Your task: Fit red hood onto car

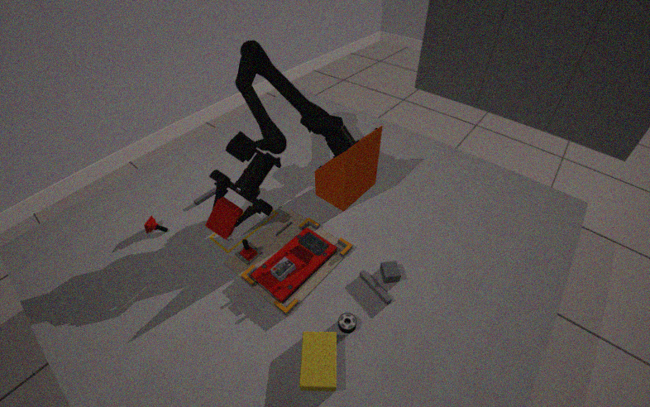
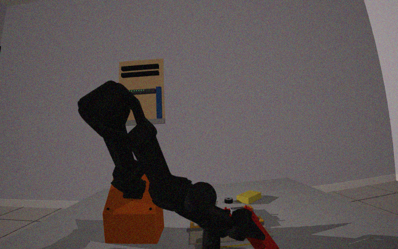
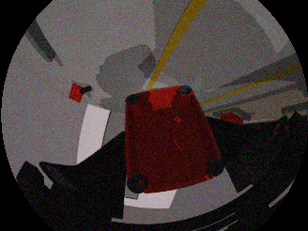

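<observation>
Gripping hood (image 1: 223, 217), hand (image 1: 238, 207) wide

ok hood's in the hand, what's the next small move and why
Probably carry the hood toward the chassis while levelling it. The hand grips it tilted steeply, off to the side of the jig, so the corner holes cannot meet the pegs yet.
</observation>
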Robot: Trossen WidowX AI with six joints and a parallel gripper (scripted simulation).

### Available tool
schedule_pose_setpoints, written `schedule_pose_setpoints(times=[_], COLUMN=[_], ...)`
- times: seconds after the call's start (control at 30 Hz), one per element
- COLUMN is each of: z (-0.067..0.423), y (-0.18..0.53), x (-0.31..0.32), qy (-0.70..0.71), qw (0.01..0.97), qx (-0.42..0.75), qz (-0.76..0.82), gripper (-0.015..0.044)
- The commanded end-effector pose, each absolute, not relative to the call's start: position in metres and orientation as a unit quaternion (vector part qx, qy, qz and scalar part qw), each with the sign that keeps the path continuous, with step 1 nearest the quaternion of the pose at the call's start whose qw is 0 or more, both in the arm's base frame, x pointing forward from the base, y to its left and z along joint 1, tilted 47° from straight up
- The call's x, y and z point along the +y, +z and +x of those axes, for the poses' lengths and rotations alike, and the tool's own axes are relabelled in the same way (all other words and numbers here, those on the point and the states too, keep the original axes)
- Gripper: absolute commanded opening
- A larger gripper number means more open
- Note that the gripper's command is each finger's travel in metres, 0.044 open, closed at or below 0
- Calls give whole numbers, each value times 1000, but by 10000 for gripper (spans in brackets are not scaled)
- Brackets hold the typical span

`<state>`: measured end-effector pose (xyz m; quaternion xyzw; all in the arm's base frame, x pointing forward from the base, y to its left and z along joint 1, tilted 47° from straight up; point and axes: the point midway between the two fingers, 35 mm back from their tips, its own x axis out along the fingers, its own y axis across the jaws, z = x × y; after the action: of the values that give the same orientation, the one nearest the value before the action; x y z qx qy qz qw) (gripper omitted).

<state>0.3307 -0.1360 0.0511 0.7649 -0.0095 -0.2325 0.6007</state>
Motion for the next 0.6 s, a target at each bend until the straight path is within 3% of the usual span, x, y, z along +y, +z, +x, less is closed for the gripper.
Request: schedule_pose_setpoints(times=[0.0, 0.37, 0.57], z=[331, 331, 329], y=[51, 51, 55], x=[-136, -136, -134], qy=[-233, -233, -233], qw=[599, 599, 594], qx=[-10, -10, -11], qz=[766, 766, 770], gripper=[157, 440, 440])
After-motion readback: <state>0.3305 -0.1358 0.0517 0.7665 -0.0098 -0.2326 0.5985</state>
